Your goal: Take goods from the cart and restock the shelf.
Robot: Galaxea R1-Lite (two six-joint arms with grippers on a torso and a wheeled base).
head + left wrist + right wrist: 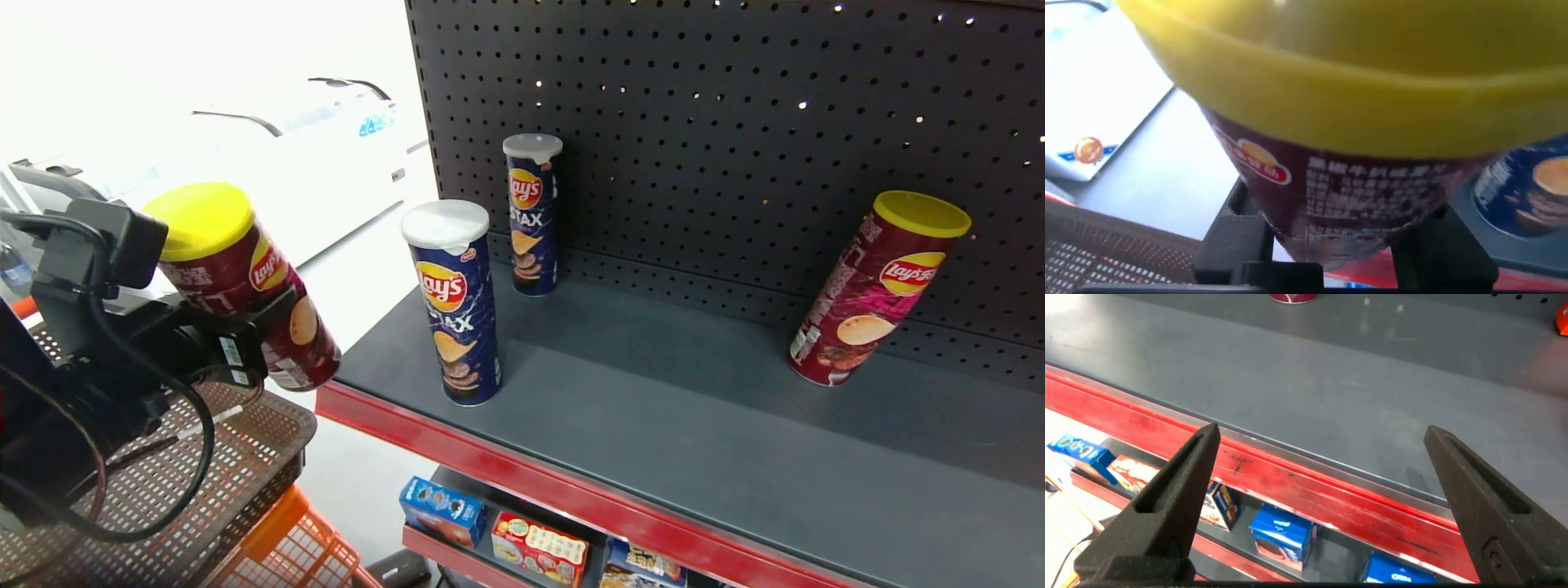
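Held can (245, 282): a red chip tube with a yellow lid is hanging in the air at the 9 o'clock end of the shelf (653, 392). It is sitting just off the shelf's corner and over the brown mesh cart basket (204, 457), tilting with the lid toward 11 o'clock.

Left tool (241, 339) is clamping the tube across its lower body. In the left wrist view the black fingers (1237, 245) are pressing on opposite sides, well below the lid.

Handling (judgement):
- The tube is probably light and thin-walled, stiff along its length but likely denting under a hard squeeze.
- The glossy wrap is likely slippery and the contents fragile, so moderate force is looking right.
- The hold is sitting low, so the lidded end is leaning out; mid-body would be the steadier place.
- Being tall and narrow, it is looking prone to tipping unless the base lands flat.

Surroundings:
- A near blue can (453, 302) is standing upright at 3 o'clock of the held can, close to the red front lip (1290, 482).
- A second blue can (532, 216) is standing at 1 o'clock of the first, by the pegboard (735, 122).
- Another red can (878, 294) is sitting far off at 3 o'clock, leaning back toward the pegboard.

Right tool (1323, 506) is hovering over the front lip with its fingers spread wide, gripping nothing.
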